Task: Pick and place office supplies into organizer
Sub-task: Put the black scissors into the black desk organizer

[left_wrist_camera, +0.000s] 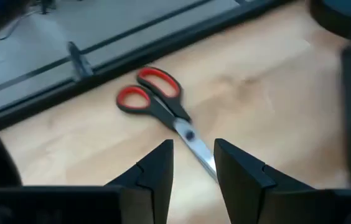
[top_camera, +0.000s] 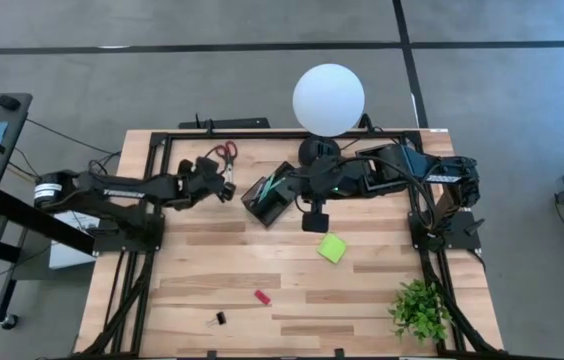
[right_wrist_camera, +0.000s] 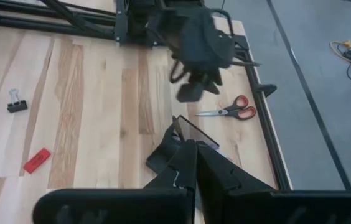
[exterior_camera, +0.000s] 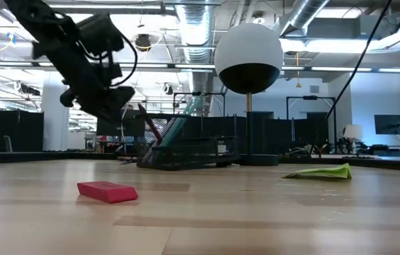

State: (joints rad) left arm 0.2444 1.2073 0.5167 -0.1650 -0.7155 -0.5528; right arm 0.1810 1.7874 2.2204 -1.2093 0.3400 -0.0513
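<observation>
The red-handled scissors point(left_wrist_camera: 163, 102) lie flat on the table near its far edge point(top_camera: 225, 152). My left gripper point(left_wrist_camera: 194, 163) hovers open just short of their blade tip and touches nothing point(top_camera: 222, 182). The black organizer point(top_camera: 267, 200) stands mid-table with teal and green pens leaning in it point(exterior_camera: 186, 145). My right gripper point(right_wrist_camera: 194, 163) hangs shut high above the organizer and holds nothing. On the table lie a lime-green sticky-note pad point(top_camera: 332, 248), a small red piece point(top_camera: 262, 297) and a black clip point(top_camera: 220, 318).
A white globe lamp point(top_camera: 329, 98) stands on its black base behind the organizer. A small green plant point(top_camera: 420, 308) sits at the near right corner. Black frame rails point(top_camera: 152, 200) run along the table's sides and far edge.
</observation>
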